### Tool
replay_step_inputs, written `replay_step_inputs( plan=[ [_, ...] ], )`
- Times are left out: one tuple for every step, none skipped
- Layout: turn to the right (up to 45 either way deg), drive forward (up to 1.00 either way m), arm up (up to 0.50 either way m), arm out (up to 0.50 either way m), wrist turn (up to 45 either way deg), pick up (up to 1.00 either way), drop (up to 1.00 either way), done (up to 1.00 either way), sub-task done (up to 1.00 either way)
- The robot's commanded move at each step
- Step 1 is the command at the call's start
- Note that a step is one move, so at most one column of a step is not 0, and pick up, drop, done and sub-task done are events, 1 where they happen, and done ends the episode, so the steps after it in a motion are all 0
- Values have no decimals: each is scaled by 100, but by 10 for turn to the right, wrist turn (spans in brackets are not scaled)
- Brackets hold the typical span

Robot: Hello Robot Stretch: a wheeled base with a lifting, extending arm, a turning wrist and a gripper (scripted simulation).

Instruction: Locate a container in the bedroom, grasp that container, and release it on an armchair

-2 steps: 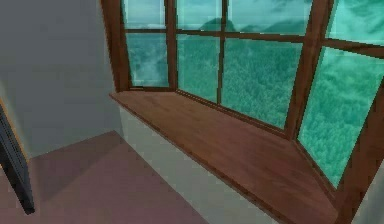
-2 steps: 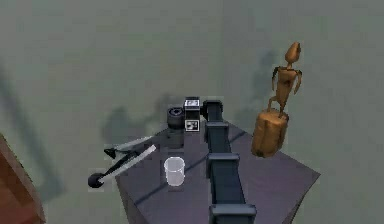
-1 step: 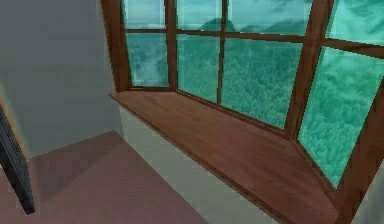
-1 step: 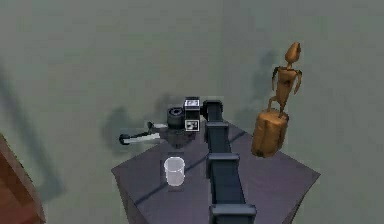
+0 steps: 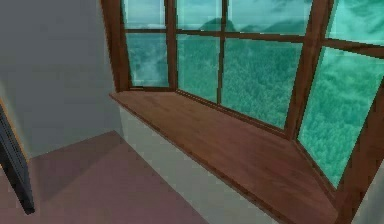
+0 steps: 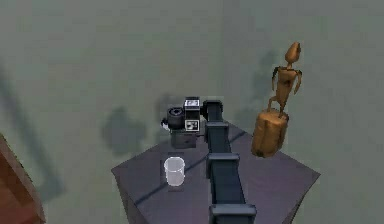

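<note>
A small pale, see-through cylinder, the container [image 6: 176, 170], stands upright on a dark table [image 6: 290, 185] in the arm side view. My arm, a dark bar, rises from the bottom edge just right of it. At the bar's far end sit two white marked squares, and left of them the gripper [image 6: 176, 119], higher in the picture than the container, with grey wall behind it. Its fingers are not distinct, so I cannot tell whether it holds anything.
A wooden figure on a round wooden base [image 6: 277, 110] stands on the table's right part, close to the arm. In the forward view a bay window with a wide wooden sill [image 5: 230, 140] spans the right, a grey wall [image 5: 55, 70] and pinkish floor [image 5: 90, 185] lie left.
</note>
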Motion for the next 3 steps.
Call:
replay_step_inputs(
  plan=[
    [0, 0, -30, 0, 0, 0, 0, 0, 0],
    [0, 0, 0, 0, 0, 100, 0, 0, 0],
    [0, 0, 10, 0, 0, 0, 0, 0, 0]
  ],
)
